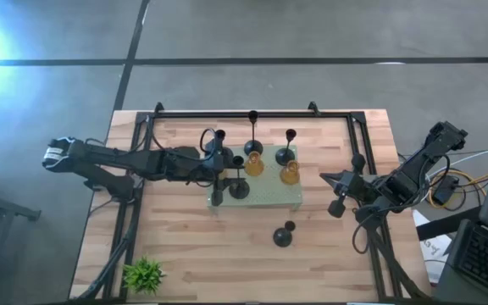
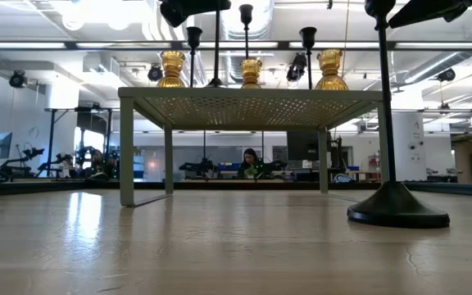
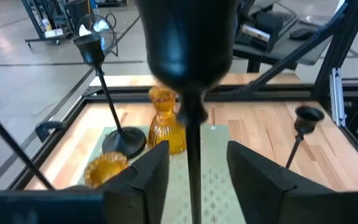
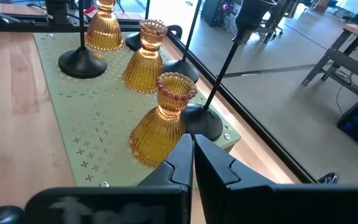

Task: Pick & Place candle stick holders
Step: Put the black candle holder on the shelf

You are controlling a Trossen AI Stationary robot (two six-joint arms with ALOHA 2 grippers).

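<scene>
A pale green perforated stand (image 1: 265,195) on the table bears three amber holders (image 2: 251,72) and several black stemmed ones (image 1: 252,120). Another black holder (image 1: 284,235) stands on its round base on the bare table, near side; it also shows in the low view (image 2: 396,209). My left gripper (image 1: 220,165) is open over the stand's left part. In the left wrist view its fingers (image 3: 148,180) stand on either side of a black holder's thin stem (image 3: 192,143), clear of it, below its cup (image 3: 185,37); the base is hidden. My right gripper (image 1: 337,202) is shut and empty to the right of the stand (image 4: 191,158).
A black frame (image 1: 252,113) runs along the table's far edge and down both sides. A small green plant (image 1: 144,273) stands at the near left corner. Bare wood lies between the stand and the near edge, apart from the lone black holder.
</scene>
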